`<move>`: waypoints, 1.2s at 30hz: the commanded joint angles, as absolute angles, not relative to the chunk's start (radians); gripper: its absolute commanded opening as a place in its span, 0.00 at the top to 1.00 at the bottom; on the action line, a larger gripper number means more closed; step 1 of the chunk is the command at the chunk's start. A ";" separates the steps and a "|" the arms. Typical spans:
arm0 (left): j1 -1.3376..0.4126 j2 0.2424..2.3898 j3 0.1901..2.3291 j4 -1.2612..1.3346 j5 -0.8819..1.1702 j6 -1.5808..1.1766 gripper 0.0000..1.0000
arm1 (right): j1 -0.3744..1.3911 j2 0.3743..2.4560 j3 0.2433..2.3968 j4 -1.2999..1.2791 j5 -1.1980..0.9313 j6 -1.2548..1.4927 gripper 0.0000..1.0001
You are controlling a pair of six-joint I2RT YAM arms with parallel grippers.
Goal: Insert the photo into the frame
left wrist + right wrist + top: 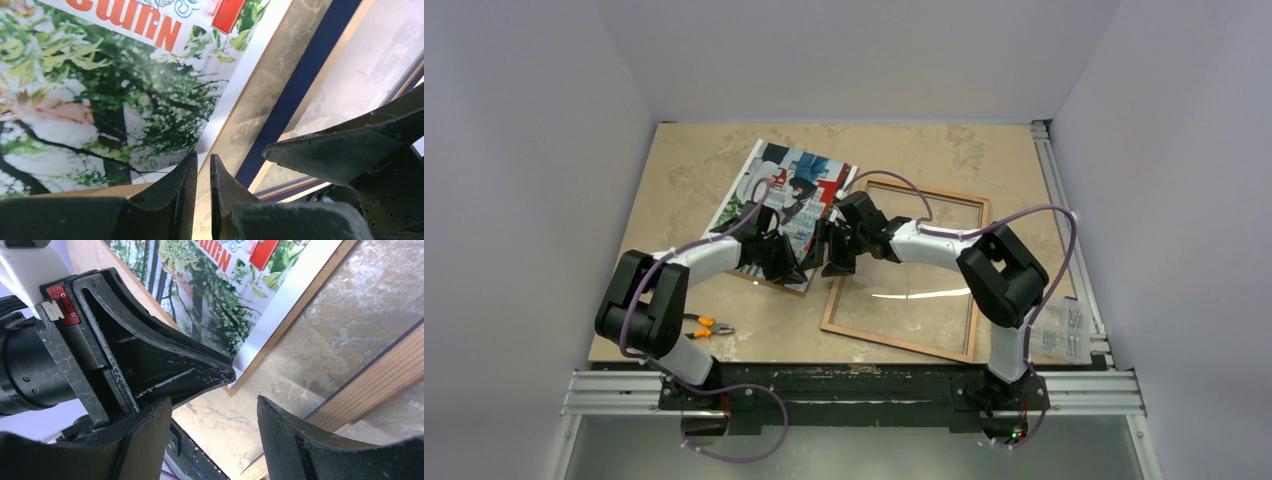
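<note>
The photo (789, 195) lies face up at the back left on a brown backing board (774, 283). To its right the frame (894, 341) lies with its wood-brown back up. My left gripper (796, 268) sits at the photo's near right corner. In the left wrist view its jaws (202, 154) are closed to a thin slit at the white border of the photo (100, 90). The dark blue frame rail (305, 85) runs just right. My right gripper (214, 399) stands open over bare table between the photo (210, 290) and the frame (380, 385), holding nothing.
Orange-handled pliers (709, 326) lie near the left arm's base. A clear plastic piece (1064, 330) rests by the right rail. White walls enclose the table on three sides. Both grippers (832, 262) are close together, almost touching.
</note>
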State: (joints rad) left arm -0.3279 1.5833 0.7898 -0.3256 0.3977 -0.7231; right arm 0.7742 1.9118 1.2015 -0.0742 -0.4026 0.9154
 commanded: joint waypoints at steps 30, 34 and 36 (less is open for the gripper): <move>-0.221 1.526 0.859 -0.547 0.149 -0.629 0.93 | 0.847 1.972 1.124 0.104 -0.394 1.106 0.54; -0.225 1.528 0.861 -0.548 0.144 -0.627 0.94 | 0.847 1.978 1.116 0.123 -0.397 1.120 0.54; -0.228 1.530 0.864 -0.551 0.140 -0.626 0.94 | 0.846 1.969 1.111 0.130 -0.400 1.124 0.54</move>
State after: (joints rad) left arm -0.2180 1.5200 0.8322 -0.5491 0.1543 -0.6449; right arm 0.8497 1.9900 1.1248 0.0956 -0.4252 1.1042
